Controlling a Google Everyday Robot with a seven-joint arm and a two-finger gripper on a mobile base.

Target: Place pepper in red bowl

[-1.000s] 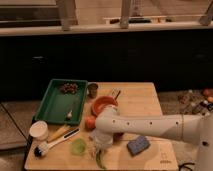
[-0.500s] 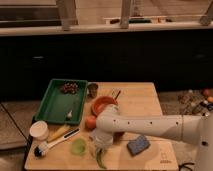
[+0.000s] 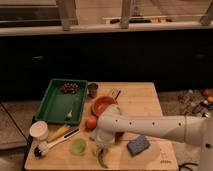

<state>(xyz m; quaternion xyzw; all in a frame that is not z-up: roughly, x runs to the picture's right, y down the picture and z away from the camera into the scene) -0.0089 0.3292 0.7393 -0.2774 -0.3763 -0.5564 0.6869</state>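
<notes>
The pepper [image 3: 102, 157] is a slim dark green chili lying on the wooden table near its front edge. My gripper [image 3: 101, 146] hangs at the end of the white arm [image 3: 150, 127], directly over the pepper's upper end. The red bowl [image 3: 103, 105] sits upright on the table just behind the gripper, partly covered by the arm.
A green tray [image 3: 55, 102] with dark bits stands at the back left. A small orange fruit [image 3: 90, 122], a light-green cup [image 3: 78, 146], a white cup [image 3: 39, 130], a brush [image 3: 52, 143], a blue sponge [image 3: 138, 145] and a small metal cup [image 3: 92, 89] lie around the table.
</notes>
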